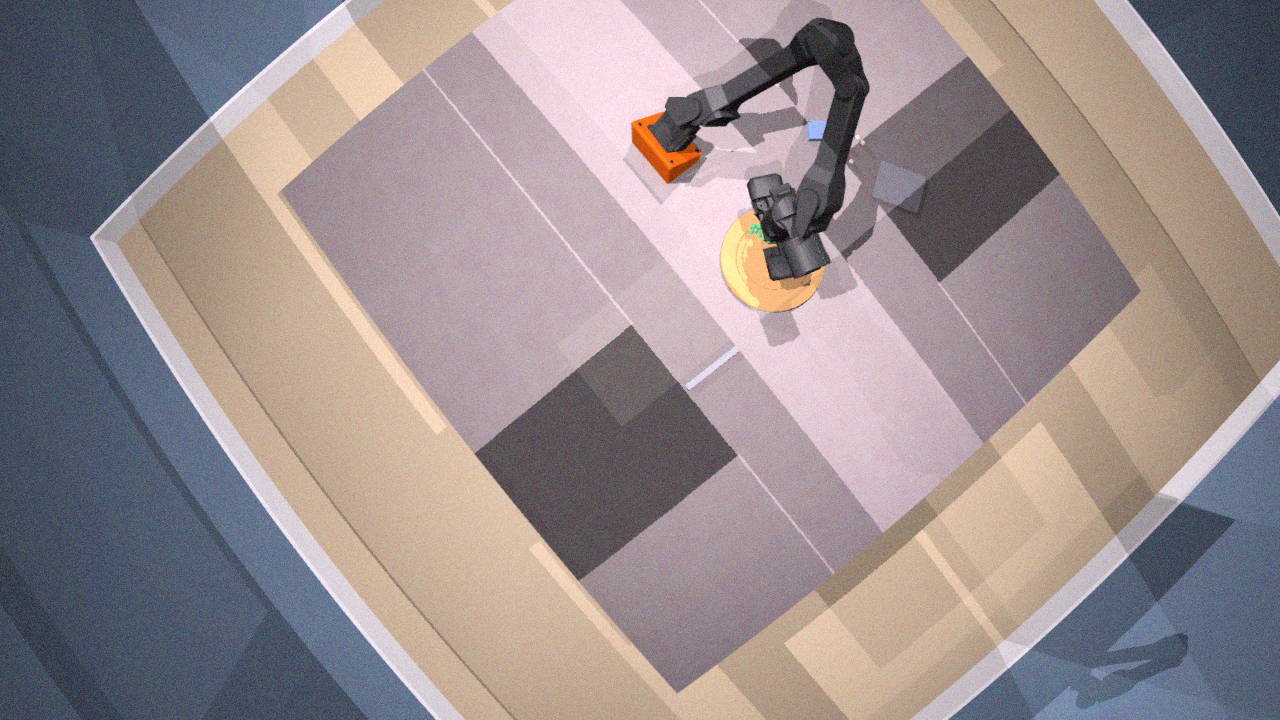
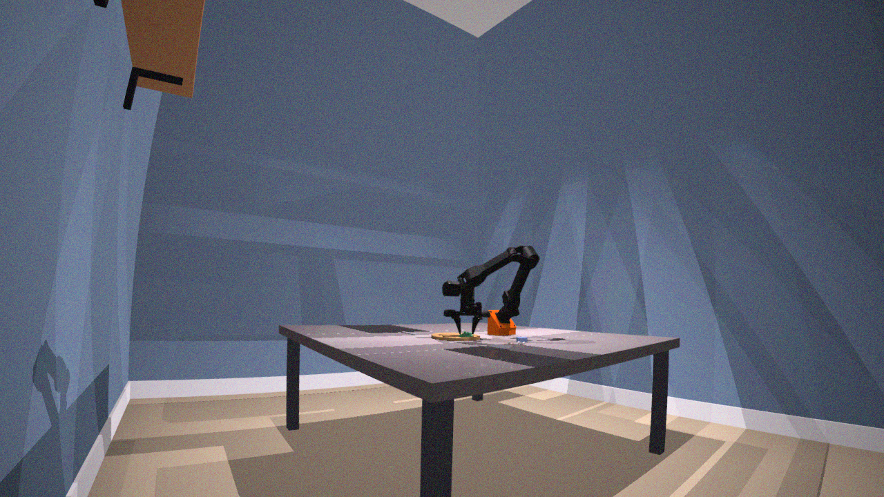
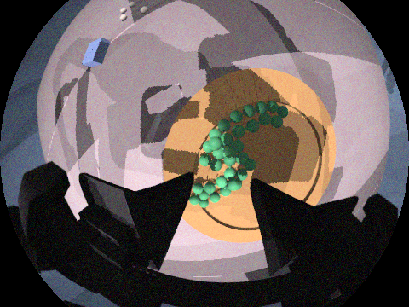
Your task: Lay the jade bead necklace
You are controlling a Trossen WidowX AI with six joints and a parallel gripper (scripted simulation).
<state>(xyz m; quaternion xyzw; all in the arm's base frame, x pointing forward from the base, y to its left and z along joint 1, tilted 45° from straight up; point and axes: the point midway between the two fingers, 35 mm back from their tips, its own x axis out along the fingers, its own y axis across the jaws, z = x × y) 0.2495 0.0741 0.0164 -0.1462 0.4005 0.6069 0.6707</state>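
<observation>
The jade bead necklace (image 1: 756,231) (image 2: 466,335) (image 3: 215,143) lies bunched and folded on one side of the round bead board (image 1: 740,279) (image 2: 442,337) (image 3: 183,132). In the wrist view it bends over the left part of the thin circular groove, with doubled rows at its upper and lower ends. The groove's right and bottom arcs show bare. My gripper (image 2: 467,332) (image 3: 223,181) is open and points down, low over the board. Some green beads show between its fingertips in the wrist view, but none is gripped. In the top view the arm hides the fingertips and part of the board.
The orange arm base (image 1: 665,167) (image 2: 501,324) stands beside the board. A blue block (image 1: 816,130) (image 2: 521,339) (image 3: 95,52), small white beads (image 1: 858,138) (image 3: 123,17) and a flat grey square (image 1: 897,186) lie beyond the arm. A white strip (image 1: 713,368) lies on the board's other side.
</observation>
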